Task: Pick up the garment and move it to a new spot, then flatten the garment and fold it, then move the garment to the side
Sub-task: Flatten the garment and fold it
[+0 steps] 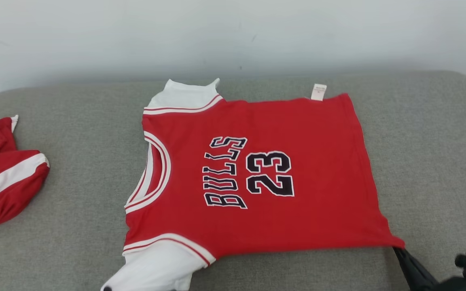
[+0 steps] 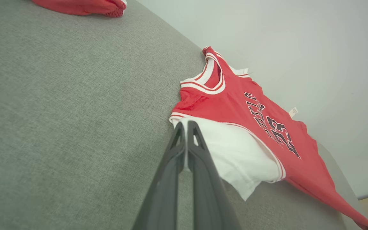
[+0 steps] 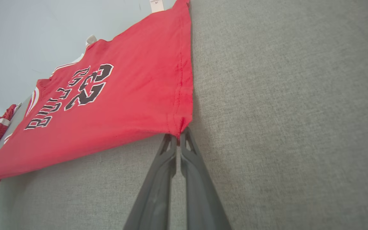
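2 end effectors (image 2: 186,125) (image 3: 179,136) tight on jersey (image 1: 318,161) crnrs

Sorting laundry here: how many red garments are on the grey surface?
2. The Bulls jersey lies spread in the middle; a crumpled red-and-white garment sits at the left edge, partly out of frame, so more may be hidden.

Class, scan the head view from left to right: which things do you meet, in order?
Crumpled red garment → red jersey → right hand, shut on the jersey's near corner.

Smooth cloth jersey (image 1: 318,161), coarse-woven cushion (image 1: 419,141) (both matt)
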